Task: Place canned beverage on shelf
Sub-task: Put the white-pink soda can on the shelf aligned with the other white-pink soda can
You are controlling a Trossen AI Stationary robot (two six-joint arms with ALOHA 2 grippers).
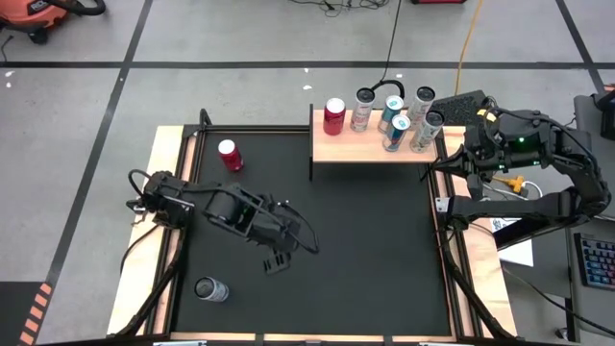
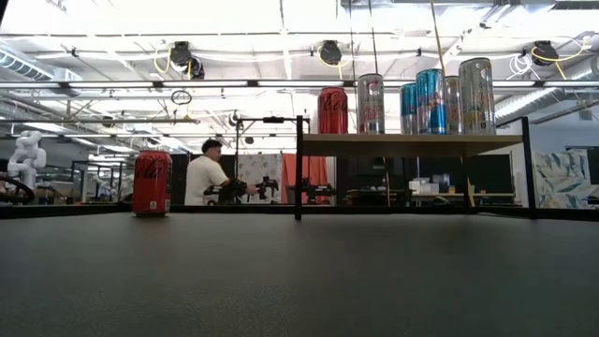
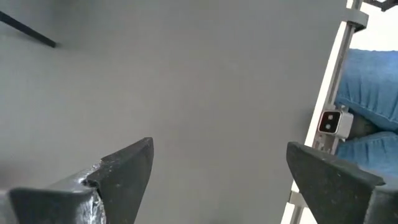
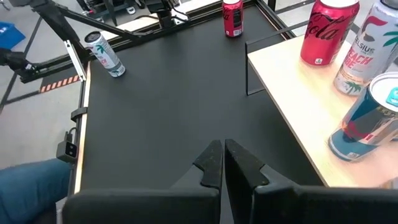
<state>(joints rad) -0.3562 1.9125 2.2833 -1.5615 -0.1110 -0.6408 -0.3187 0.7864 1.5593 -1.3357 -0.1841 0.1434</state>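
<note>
Nearest, a silver can (image 1: 210,288) stands on the black table (image 1: 365,250). Left gripper (image 1: 277,259) hovers mid-table, jaws wide, empty. Red cola can (image 1: 230,154) stands farther back. Shelf (image 1: 351,148) carries six cans; right gripper (image 4: 222,163) beside it, closed, empty.

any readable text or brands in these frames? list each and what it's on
"Coca-Cola" script, partly cut off: red can on the shelf.
"CELSIUS" and "PEACH": white can beside it.
Coca-Cola-style script, too small to read surely: red can on the table.
Blue cans on the shelf: print too blurred to read.
Silver can on the table: print too small to read.
</note>
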